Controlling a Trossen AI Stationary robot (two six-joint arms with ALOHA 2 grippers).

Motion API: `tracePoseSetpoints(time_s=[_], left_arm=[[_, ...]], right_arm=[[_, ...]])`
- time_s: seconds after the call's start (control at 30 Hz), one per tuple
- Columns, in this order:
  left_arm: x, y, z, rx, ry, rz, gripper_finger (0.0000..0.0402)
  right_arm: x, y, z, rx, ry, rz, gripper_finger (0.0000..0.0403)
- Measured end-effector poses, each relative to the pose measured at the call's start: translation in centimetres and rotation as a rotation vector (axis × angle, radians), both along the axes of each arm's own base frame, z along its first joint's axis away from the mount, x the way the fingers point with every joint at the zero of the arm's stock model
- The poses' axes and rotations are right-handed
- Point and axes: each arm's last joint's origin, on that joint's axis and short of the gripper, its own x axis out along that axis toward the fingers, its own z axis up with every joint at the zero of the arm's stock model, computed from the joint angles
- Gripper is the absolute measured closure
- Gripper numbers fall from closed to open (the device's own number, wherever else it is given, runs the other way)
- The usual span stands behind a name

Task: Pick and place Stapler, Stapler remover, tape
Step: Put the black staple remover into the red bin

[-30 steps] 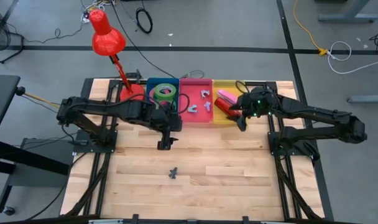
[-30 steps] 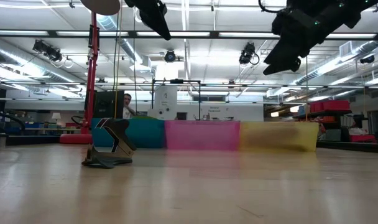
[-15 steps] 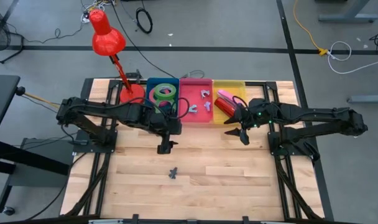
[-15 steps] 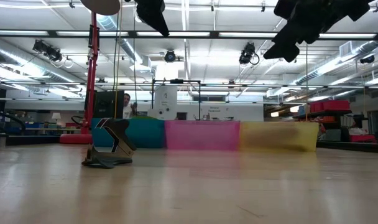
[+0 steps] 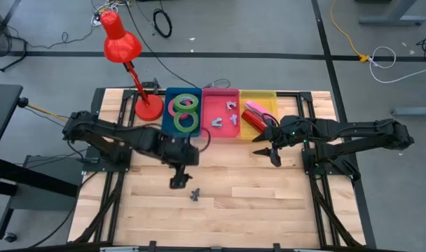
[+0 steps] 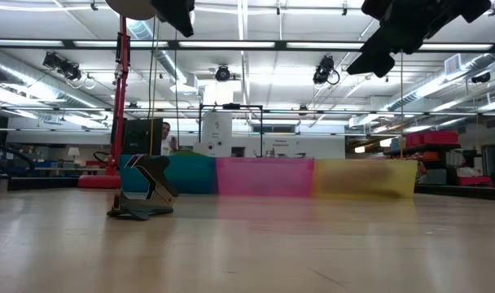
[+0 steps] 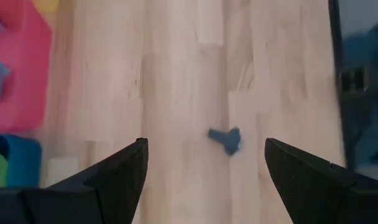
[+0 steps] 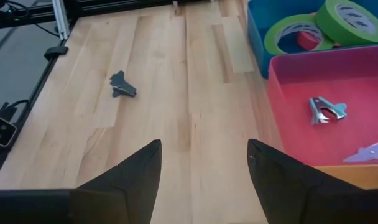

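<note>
A wooden table (image 5: 227,189) is carrying three bins along its far edge. The blue bin (image 5: 167,119) is holding the tape rolls (image 5: 186,122), two green and one pink. The pink bin (image 5: 223,129) is holding several staple removers (image 5: 231,106), and the yellow bin (image 5: 271,98) a red stapler (image 5: 252,120). One dark staple remover (image 5: 195,194) is lying alone on the bare wood. The left gripper (image 5: 176,183) is hovering high above the table, fingers (image 7: 120,171) spread apart and empty. The right gripper (image 5: 268,152) is hanging near the yellow bin, fingers (image 8: 133,171) likewise apart, holding nothing.
</note>
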Motion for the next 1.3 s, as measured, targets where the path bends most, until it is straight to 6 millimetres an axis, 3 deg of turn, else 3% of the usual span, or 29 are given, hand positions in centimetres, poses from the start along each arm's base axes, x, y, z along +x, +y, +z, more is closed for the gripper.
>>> tracePoseSetpoints(time_s=[0.17, 0.33, 0.57, 0.87, 1.17, 1.3], left_arm=[[-0.7, -2.4, -0.9, 0.181, 0.050, -0.159, 0.0076], [-0.6, -3.9, -2.3, 0.265, 0.111, -0.211, 0.0076], [-0.2, -3.4, -4.1, 0.347, 0.241, -0.150, 0.0084], [0.5, -3.7, -4.1, 0.337, 0.176, -0.207, 0.0124], [-1.5, -3.1, -9.8, 0.231, 0.124, -0.187, 0.0131], [-2.2, -3.3, -11.4, 0.196, 0.072, -0.173, 0.0131]], right_arm=[[0.0, 0.3, 0.0, 0.000, 0.000, 0.015, 0.0168], [0.1, 0.5, 0.1, -0.001, -0.011, 0.025, 0.0168], [0.1, 0.8, 0.2, -0.002, -0.026, 0.042, 0.0168], [0.1, 1.3, 0.2, 0.033, -0.021, 0.044, 0.0168], [0.2, 1.5, 0.3, 0.044, -0.036, 0.049, 0.0168], [0.2, 1.5, 0.4, 0.044, -0.040, 0.049, 0.0168]])
